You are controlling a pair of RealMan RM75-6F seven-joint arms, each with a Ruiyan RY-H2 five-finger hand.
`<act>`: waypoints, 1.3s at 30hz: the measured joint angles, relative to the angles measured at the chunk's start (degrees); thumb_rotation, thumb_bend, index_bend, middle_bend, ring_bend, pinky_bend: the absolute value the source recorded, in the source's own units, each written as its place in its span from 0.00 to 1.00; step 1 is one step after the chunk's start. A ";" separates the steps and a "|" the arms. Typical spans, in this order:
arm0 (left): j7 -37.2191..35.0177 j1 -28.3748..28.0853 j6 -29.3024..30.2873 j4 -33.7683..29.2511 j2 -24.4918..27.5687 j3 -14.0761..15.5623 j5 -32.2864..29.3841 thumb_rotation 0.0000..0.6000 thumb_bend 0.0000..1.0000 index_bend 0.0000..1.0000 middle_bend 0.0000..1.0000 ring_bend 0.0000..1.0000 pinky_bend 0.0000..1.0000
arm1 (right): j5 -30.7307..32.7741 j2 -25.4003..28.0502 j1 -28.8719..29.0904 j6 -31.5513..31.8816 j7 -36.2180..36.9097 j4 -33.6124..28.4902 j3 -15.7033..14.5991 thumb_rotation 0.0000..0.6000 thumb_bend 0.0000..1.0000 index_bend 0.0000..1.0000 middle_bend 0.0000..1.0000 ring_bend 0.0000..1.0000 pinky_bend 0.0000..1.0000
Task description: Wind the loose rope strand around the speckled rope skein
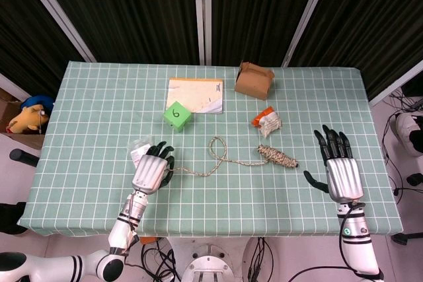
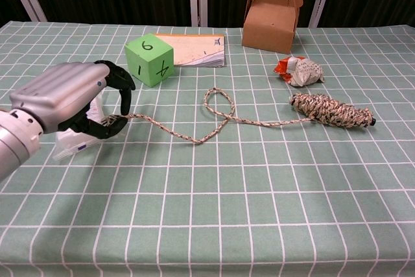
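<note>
Presently listed: speckled rope skein [image 1: 277, 156], lying on its side right of centre on the checked green surface [image 1: 92, 97]. Loose rope strand [image 2: 214, 118], running from the skein's left end leftward across the middle of the frame, with one small loop near centre, then dipping and rising to the lower left. Left robot hand [image 2: 65, 102], lower left, fingers curled, pinching the strand's free end between thumb and fingertips. Right robot hand [image 1: 336, 170], lower right of the head view, fingers spread and pointing up the frame, holding nothing, well apart from the skein. Clear plastic packet [image 2: 74, 141], lying under the left robot hand. Green cube [image 2: 150, 60] marked 6, upper left of centre, touching a flat booklet [image 1: 195, 94] behind it. Brown cardboard box [image 2: 271, 10], top centre-right. Crumpled orange-and-white wrapper [image 2: 299, 71], between the box and the skein.
</note>
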 measured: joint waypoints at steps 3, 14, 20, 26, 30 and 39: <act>0.52 0.01 0.05 -0.67 0.36 0.11 0.00 1.00 0.52 0.65 0.26 0.12 0.26 | 5.87 -0.90 1.09 -3.51 -2.65 -0.95 0.53 1.00 0.17 0.00 0.01 0.00 0.06; 0.02 0.08 -0.16 -0.47 0.66 0.26 -0.26 1.00 0.51 0.66 0.28 0.12 0.26 | 29.76 -9.18 8.19 -12.67 -12.33 0.39 4.54 1.00 0.18 0.00 0.04 0.00 0.12; -0.38 0.07 -0.17 -0.54 1.09 0.02 -0.42 1.00 0.51 0.67 0.28 0.12 0.26 | 35.09 -14.03 11.24 -12.83 -13.51 4.80 6.60 1.00 0.20 0.03 0.07 0.00 0.17; -0.80 -0.01 -0.60 -0.25 1.00 0.08 -0.75 1.00 0.52 0.67 0.28 0.12 0.26 | 36.59 -17.11 13.39 -12.55 -13.89 8.57 7.32 1.00 0.22 0.16 0.17 0.08 0.28; -0.96 -0.04 -0.72 -0.32 1.20 0.06 -0.86 1.00 0.52 0.67 0.28 0.12 0.26 | 37.97 -18.30 14.15 -12.04 -14.50 9.73 7.18 1.00 0.23 0.19 0.19 0.11 0.30; -1.52 -0.29 -1.17 -0.13 1.10 0.05 -1.00 1.00 0.52 0.68 0.28 0.12 0.26 | 38.81 -19.37 14.93 -11.06 -14.08 10.79 6.91 1.00 0.32 0.32 0.25 0.18 0.42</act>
